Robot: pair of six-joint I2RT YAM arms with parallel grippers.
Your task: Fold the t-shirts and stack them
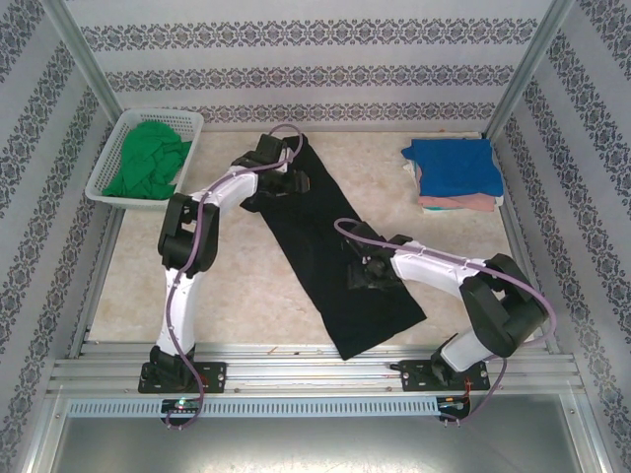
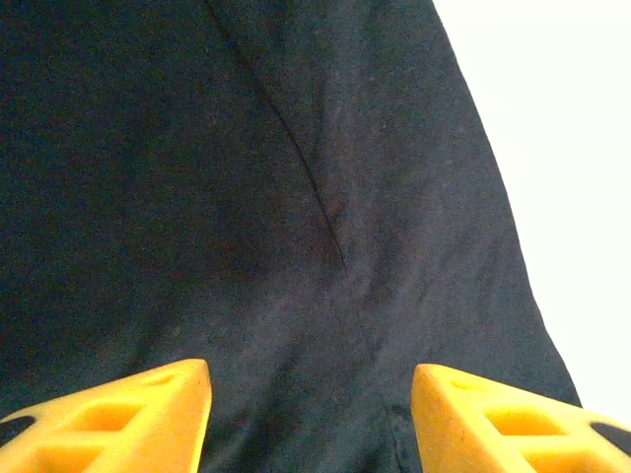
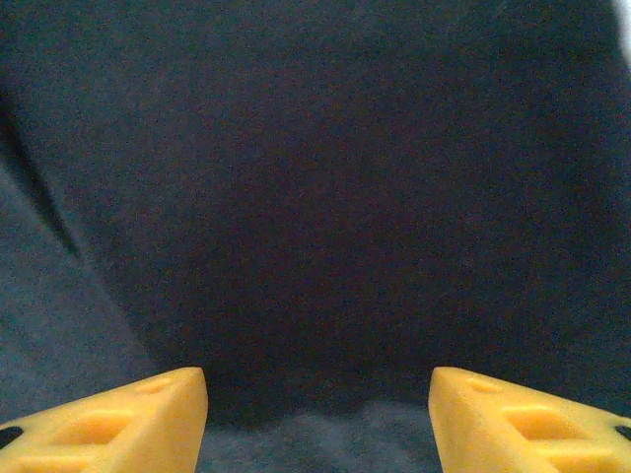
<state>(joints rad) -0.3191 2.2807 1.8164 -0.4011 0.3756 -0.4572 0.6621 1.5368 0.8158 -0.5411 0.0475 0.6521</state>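
basket (image 1: 105, 166) of white lattice sits at the far left of the table (image 1: 227, 281), with the green t-shirt (image 1: 148, 163) heaped inside it, unfolded by the look of it. just right of that, the left gripper (image 1: 284, 175) hangs over the far end of the black t-shirt (image 1: 315, 251). in the left wrist view its yellow fingers (image 2: 148, 414) stand well apart with nothing between them, and dark cloth with a long crease lies below.

the black t-shirt lies as a long narrow band, running slantwise from the far middle of the table down to its near edge. the right gripper (image 1: 363, 271) hovers over the band's nearer half. its jaws are likewise spread and empty, with flat black cloth beneath. at the far right the blue t-shirt (image 1: 454, 163) rests folded on top of the pink t-shirt (image 1: 461, 203) – the stack the black one should join.

the likely step is a pinch at each end to fold the band across itself. the risks as i judge them: a gripper closing in mid-cloth may catch only the top layer, so the earlier fold falls open on the lift. if the two arms rise unevenly, the band may twist or bunch. the near end lies right at the table's edge – a drag that way could slide it off.
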